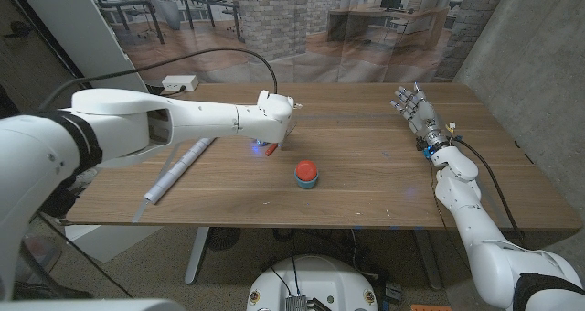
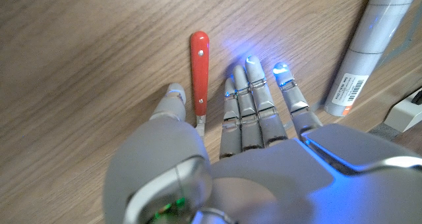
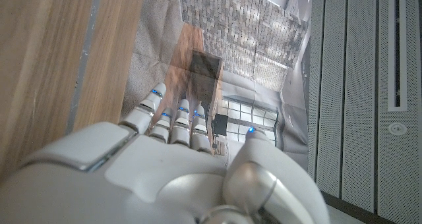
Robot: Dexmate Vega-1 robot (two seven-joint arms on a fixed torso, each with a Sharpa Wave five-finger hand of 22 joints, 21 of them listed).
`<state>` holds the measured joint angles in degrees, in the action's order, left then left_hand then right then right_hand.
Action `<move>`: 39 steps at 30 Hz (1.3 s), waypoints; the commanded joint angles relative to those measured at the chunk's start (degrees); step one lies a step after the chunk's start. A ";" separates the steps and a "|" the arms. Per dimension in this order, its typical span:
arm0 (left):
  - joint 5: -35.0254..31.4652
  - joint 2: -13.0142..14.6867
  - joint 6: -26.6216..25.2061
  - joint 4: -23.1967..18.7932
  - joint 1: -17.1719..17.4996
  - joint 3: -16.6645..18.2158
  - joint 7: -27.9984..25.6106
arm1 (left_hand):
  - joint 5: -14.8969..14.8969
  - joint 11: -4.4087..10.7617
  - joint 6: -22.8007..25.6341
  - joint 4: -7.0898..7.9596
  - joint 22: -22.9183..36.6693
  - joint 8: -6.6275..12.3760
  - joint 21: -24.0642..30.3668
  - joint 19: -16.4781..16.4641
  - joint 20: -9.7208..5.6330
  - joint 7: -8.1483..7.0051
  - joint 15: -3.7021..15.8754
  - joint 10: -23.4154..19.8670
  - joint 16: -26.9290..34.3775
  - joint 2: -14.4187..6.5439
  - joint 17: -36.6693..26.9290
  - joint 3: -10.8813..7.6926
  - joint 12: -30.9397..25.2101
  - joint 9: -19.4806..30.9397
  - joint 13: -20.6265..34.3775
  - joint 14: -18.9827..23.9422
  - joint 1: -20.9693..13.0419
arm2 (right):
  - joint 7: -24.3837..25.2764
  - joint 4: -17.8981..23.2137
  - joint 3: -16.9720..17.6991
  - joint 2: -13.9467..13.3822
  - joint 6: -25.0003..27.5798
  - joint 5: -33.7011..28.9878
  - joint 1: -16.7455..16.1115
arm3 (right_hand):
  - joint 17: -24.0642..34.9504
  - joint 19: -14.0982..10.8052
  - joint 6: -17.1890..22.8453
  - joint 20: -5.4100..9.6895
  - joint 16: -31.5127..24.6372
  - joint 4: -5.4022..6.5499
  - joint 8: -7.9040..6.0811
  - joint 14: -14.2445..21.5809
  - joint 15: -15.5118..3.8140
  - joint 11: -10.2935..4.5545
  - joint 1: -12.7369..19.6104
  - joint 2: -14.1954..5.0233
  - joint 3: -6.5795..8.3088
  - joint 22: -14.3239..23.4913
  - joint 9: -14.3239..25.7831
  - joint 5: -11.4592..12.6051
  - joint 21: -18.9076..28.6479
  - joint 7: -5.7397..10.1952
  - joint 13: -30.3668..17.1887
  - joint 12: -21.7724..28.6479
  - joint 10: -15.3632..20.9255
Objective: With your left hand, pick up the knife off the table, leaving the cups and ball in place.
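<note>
Your left robot hand is down over the red-handled knife lying on the table, fingers spread either side but not closed — grasp and lift remain, right robot hand open, idle.

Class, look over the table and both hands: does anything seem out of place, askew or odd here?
One thing: a long grey tube lies slanted on the table. The knife lies flat between the left hand's thumb and fingers. Nothing looks spilled or damaged.
</note>
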<state>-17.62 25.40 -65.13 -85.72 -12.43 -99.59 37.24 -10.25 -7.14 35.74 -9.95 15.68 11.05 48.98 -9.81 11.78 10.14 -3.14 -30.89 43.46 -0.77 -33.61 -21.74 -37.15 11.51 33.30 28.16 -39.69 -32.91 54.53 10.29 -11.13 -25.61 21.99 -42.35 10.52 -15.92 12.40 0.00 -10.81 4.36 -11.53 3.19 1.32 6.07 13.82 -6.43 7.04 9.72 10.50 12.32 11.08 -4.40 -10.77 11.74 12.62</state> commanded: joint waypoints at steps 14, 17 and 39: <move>-13.10 -4.50 -0.34 3.66 0.20 -7.17 7.11 | -0.11 1.64 4.03 0.80 -0.01 0.87 1.79 -1.78 -0.72 0.94 1.58 -3.14 2.03 -0.77 -0.93 -0.34 -3.07 0.16 1.53 3.54 -2.11 | 0.31 -4.93 1.05 0.71 -4.41 0.05 2.52 | 0.16 -0.84 0.53 -0.11 -0.50 0.40 0.18 1.01 -0.08 -0.13 -0.71 0.22 -0.01 0.11 0.29 0.14 0.17 0.11 -0.11 -0.18 0.64; -13.73 -4.75 0.11 4.11 0.71 -7.05 7.57 | -0.11 2.10 5.06 0.89 -0.03 1.04 2.50 -2.99 -1.03 0.64 2.63 -4.00 2.45 -0.72 -0.94 -0.37 -3.79 0.23 1.95 5.03 -2.45 | 0.34 -5.66 1.19 0.74 -5.01 0.04 2.95 | 0.16 -0.88 0.56 -0.07 -0.51 0.45 0.18 1.09 -0.14 -0.01 -0.82 0.24 -0.05 0.11 0.29 0.18 0.17 0.10 -0.11 -0.07 0.97; -23.20 -2.72 -1.33 6.68 9.97 -2.44 -0.95 | -0.78 12.65 23.58 -0.25 -1.14 5.62 18.14 -23.86 -12.60 -6.50 15.43 -27.07 4.18 -3.04 1.66 -10.90 -2.87 1.57 -6.10 30.64 -23.04 | 2.35 -8.50 0.74 -0.33 -8.29 -2.14 4.54 | 0.12 -0.64 1.50 0.23 -0.72 0.72 -0.06 2.32 -0.13 -0.14 -1.36 0.32 -0.26 0.10 0.29 0.44 0.00 0.05 -0.10 0.03 1.65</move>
<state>-36.57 20.49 -65.55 -79.31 -7.47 -104.79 41.33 -10.46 -1.74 56.20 -10.31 14.64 15.27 64.80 -31.60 0.44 6.25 0.80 -48.81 48.44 -2.05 -33.14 -30.83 -41.18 11.81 28.93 49.64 -59.40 -31.78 46.98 11.42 -10.81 -32.41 21.04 -38.30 10.52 -16.54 13.55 0.01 -11.07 4.83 -11.53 4.93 1.01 5.73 12.54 -6.66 6.57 9.72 10.50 12.32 11.08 -4.33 -10.77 11.74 13.73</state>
